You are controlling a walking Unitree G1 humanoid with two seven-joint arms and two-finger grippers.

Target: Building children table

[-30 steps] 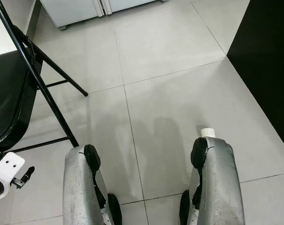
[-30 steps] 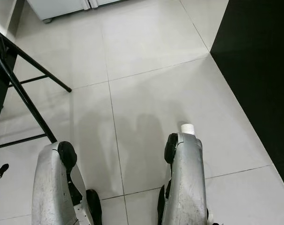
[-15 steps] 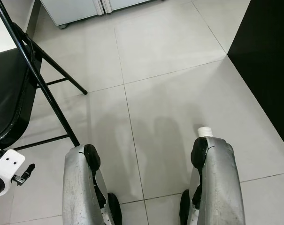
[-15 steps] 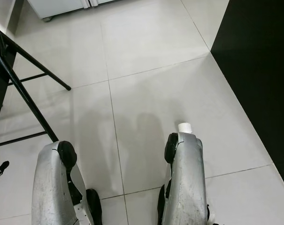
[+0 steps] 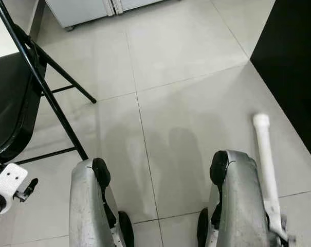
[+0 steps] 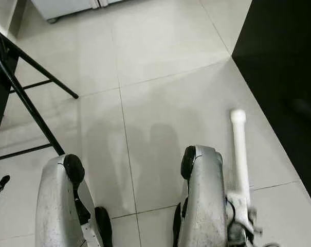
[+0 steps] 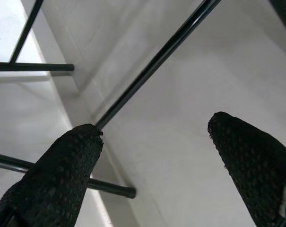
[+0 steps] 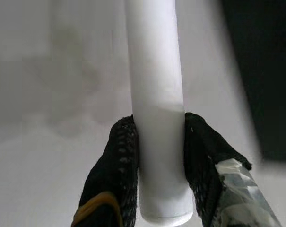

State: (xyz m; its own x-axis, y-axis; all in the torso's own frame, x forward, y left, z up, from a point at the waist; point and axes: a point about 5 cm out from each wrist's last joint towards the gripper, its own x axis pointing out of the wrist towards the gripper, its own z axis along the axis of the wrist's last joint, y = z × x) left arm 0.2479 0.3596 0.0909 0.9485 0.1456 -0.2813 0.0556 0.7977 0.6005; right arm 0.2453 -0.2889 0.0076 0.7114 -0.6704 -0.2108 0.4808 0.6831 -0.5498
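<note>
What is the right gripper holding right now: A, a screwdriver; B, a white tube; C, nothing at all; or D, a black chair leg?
B: in the right wrist view the right gripper has both black fingers pressed against a white tube, which the head views show reaching forward over the tiled floor.

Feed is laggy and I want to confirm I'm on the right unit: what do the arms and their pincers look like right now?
Both arms end in white gripper housings: left arm, right arm. The left pincer has two tapered black fingers with a knobbly texture. The right pincer has the same black textured fingers, with a yellow band on one and clear tape on the other.
</note>
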